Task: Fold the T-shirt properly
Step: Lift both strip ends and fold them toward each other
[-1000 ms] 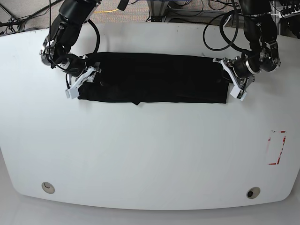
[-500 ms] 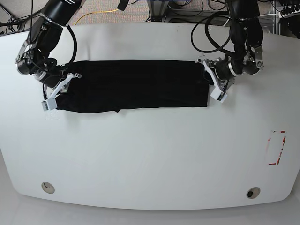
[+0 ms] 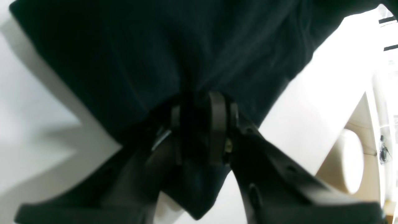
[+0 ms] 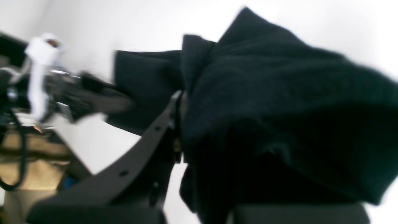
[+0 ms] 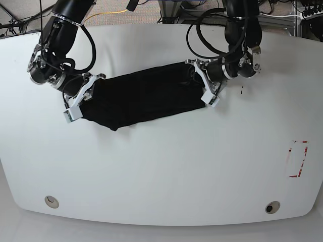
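Left gripper (image 5: 201, 81) clamped narrowly on one end of the T-shirt (image 5: 141, 96), black cloth bunched between the fingers (image 3: 217, 124) in the left wrist view. Right gripper (image 5: 83, 96) likewise closed on the opposite end, fabric heaped over its jaw in the right wrist view. Garment folded to a long band, stretched slantwise between both grippers across the far half of the white table (image 5: 161, 166), middle sagging, one small flap hanging from the lower edge. Likely risks: layers sliding apart if the ends travel at unequal speed; flap tucking under and creasing the fold; thick bunched cloth slipping from a narrow pinch under tension.
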Robot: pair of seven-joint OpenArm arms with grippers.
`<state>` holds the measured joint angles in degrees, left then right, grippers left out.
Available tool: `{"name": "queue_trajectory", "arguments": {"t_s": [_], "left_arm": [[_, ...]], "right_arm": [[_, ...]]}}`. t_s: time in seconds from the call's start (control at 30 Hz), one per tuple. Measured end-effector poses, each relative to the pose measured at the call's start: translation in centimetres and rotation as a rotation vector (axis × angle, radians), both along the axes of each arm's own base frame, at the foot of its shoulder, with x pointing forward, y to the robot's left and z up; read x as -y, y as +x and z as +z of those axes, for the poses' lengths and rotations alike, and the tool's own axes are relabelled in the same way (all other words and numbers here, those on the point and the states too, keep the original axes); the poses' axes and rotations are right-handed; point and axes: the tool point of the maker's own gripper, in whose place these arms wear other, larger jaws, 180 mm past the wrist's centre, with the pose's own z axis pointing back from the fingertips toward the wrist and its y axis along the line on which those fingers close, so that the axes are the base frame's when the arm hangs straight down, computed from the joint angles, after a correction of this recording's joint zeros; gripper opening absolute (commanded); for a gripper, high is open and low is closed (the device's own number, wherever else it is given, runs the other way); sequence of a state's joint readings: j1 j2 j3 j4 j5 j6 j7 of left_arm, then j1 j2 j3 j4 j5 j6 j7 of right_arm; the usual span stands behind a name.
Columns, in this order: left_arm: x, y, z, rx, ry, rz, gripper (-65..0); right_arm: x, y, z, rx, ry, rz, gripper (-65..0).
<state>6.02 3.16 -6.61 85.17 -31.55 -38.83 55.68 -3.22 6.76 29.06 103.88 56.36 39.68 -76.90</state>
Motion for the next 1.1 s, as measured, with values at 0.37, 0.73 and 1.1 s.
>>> {"name": "queue_trajectory", "arguments": {"t_s": [0.37,0.73,1.1], "left_arm": [[3.0,-1.3,0.0,-0.008,-0.009,-0.098,-55.6],[3.0,-1.3,-0.1,-0.009,-0.009,-0.097,-55.6],[2.9,-1.3,0.0,-0.006,-0.01,-0.098,-51.2]], "right_arm": [[-7.3,-0.4,0.3,0.002,0.118,0.118,-65.0],[-10.9,0.0,-0.5,0.031,0.027,0.198,-49.9],[-11.9,0.3,-3.0,0.024,-0.199,0.239,-10.8]]}}
